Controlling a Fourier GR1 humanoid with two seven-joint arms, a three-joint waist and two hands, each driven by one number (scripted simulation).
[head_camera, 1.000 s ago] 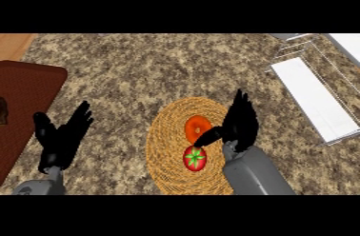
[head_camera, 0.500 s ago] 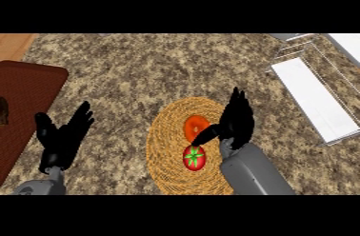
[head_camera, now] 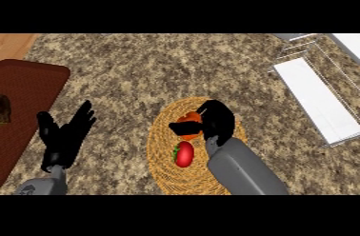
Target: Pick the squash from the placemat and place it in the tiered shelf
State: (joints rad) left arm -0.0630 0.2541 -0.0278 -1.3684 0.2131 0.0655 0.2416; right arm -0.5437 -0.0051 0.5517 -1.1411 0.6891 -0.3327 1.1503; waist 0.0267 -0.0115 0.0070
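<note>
Orange squash (head_camera: 188, 120) on woven placemat (head_camera: 163, 154), under right hand's (head_camera: 216, 122) curled fingers (head_camera: 185, 129).

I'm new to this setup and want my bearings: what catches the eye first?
At the middle, the right hand curls over an orange squash on a round woven placemat, with a red tomato just below it. The left hand rests open at lower left, and a white tiered shelf stands at the right.

No legible text, label, brand, number or sign anywhere (counter, mat and shelf alike)
</note>
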